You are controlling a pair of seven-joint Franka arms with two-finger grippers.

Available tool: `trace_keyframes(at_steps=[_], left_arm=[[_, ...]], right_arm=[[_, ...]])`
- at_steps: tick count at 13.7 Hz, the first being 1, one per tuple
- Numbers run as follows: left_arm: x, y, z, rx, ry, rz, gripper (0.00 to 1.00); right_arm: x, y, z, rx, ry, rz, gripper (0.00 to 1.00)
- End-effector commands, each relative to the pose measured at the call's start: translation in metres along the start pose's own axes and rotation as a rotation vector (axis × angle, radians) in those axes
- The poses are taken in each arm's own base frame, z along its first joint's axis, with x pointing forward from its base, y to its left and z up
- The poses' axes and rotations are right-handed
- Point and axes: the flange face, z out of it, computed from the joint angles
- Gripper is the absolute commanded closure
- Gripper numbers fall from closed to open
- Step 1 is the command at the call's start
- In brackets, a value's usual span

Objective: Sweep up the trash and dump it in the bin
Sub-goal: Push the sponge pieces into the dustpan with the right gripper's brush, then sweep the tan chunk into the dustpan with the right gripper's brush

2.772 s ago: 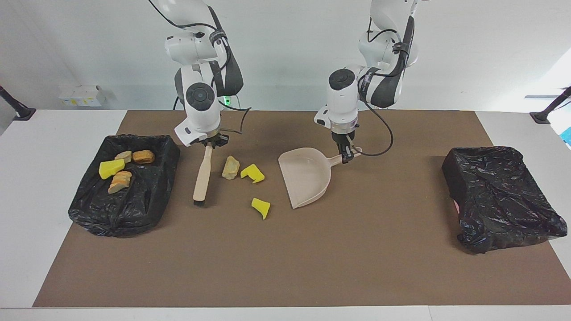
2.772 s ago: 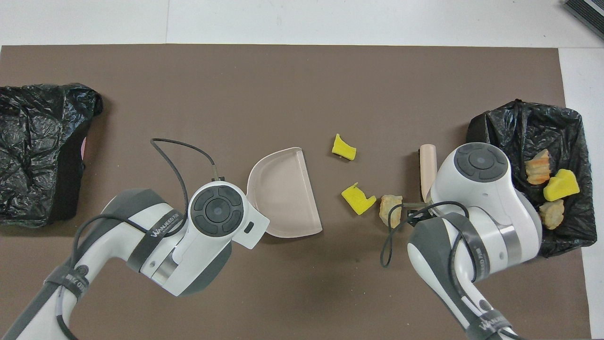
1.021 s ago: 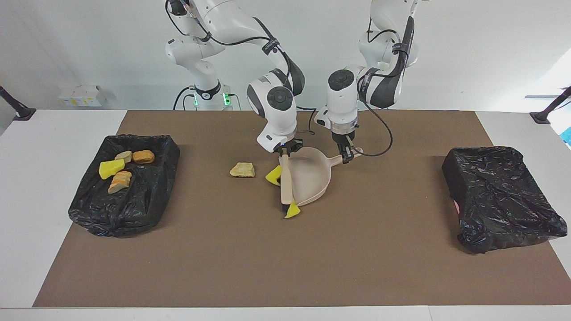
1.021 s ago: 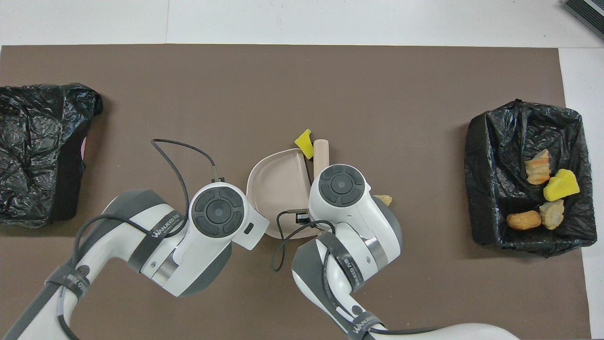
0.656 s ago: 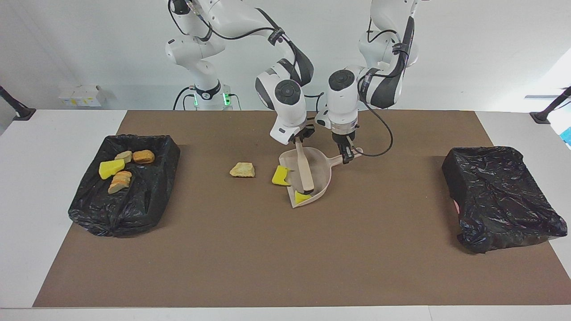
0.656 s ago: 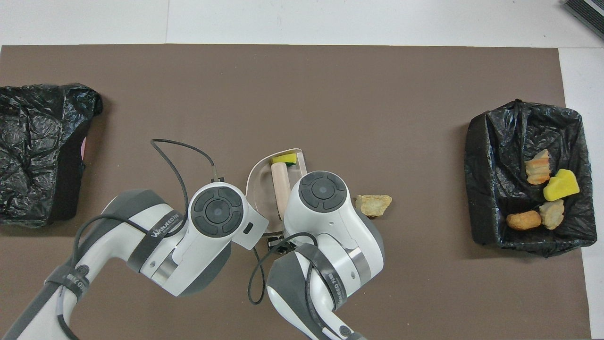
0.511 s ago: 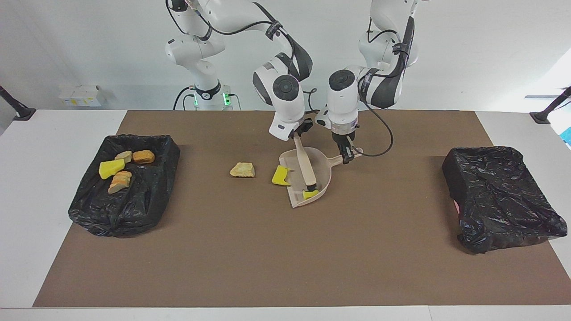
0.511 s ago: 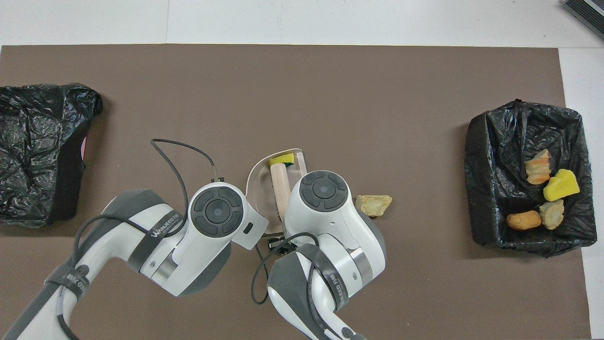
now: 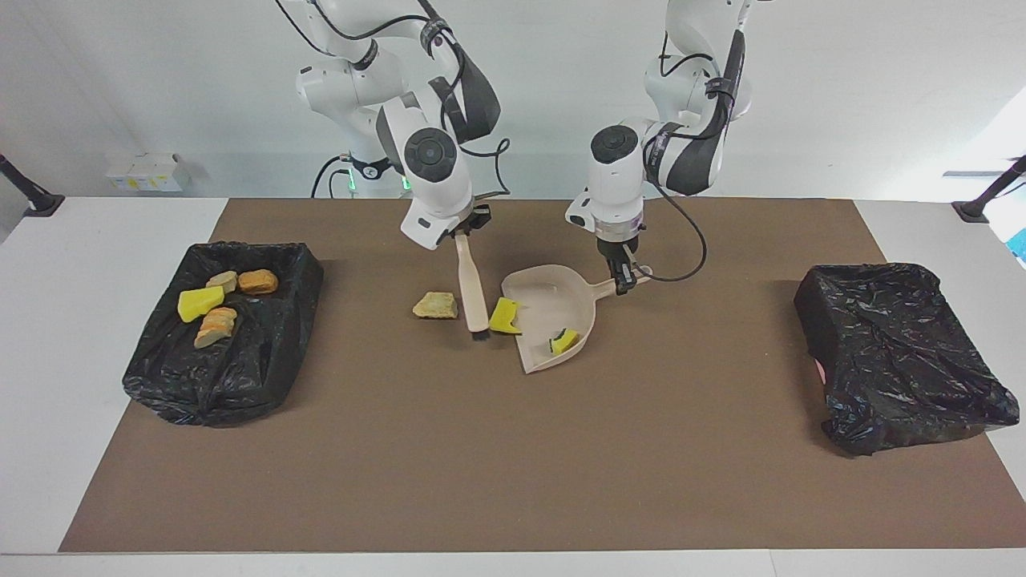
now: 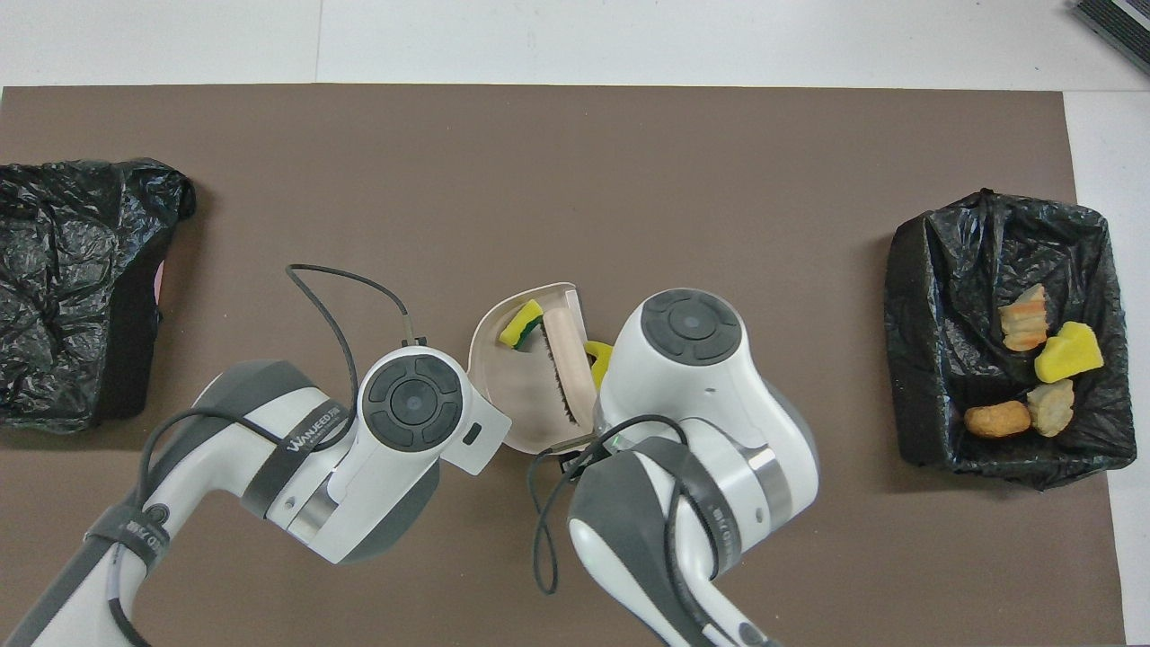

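My left gripper [image 9: 622, 277] is shut on the handle of the beige dustpan [image 9: 539, 298], which rests on the mat. One yellow wedge of trash [image 9: 563, 341] lies inside the pan [image 10: 519, 325]. A second yellow wedge [image 9: 505, 316] sits at the pan's open mouth. A tan lump [image 9: 435, 305] lies on the mat toward the right arm's end. My right gripper [image 9: 465, 232] is shut on the wooden brush [image 9: 472, 288]. The brush's bristle end hangs between the tan lump and the second wedge. In the overhead view the right arm hides the lump.
A black-lined bin [image 9: 240, 377] at the right arm's end of the table holds several yellow and tan pieces [image 9: 200, 303]. Another black-bagged bin [image 9: 898, 353] stands at the left arm's end. A brown mat [image 9: 513, 465] covers the table.
The brush pushed one yellow wedge into the dustpan, then my right arm drew it back out and up toward the tan lump. The dustpan and left arm stayed still.
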Motion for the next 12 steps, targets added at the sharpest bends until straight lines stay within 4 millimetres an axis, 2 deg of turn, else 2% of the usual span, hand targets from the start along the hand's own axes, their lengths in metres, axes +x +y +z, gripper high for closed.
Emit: trace_keyframes(at_steps=[1,4,7,10,12], left_arm=[[-0.002,0.005,0.002,0.017,-0.004,0.026,1.00],[0.000,0.007,0.000,0.019,-0.003,0.032,1.00],[0.000,0.010,0.002,0.015,-0.007,0.037,1.00],[0.003,0.021,0.003,0.013,-0.011,0.076,1.00],[0.003,0.022,0.003,0.013,-0.011,0.077,1.00]], right_arm=[[-0.025,0.040,0.018,-0.053,-0.006,0.159,1.00],[-0.041,0.059,0.033,-0.183,0.034,0.272,1.00],[-0.057,0.077,0.073,-0.151,0.114,0.279,1.00],[-0.044,0.063,0.094,-0.136,0.142,0.267,1.00],[-0.033,0.040,0.104,-0.109,0.159,0.214,1.00]])
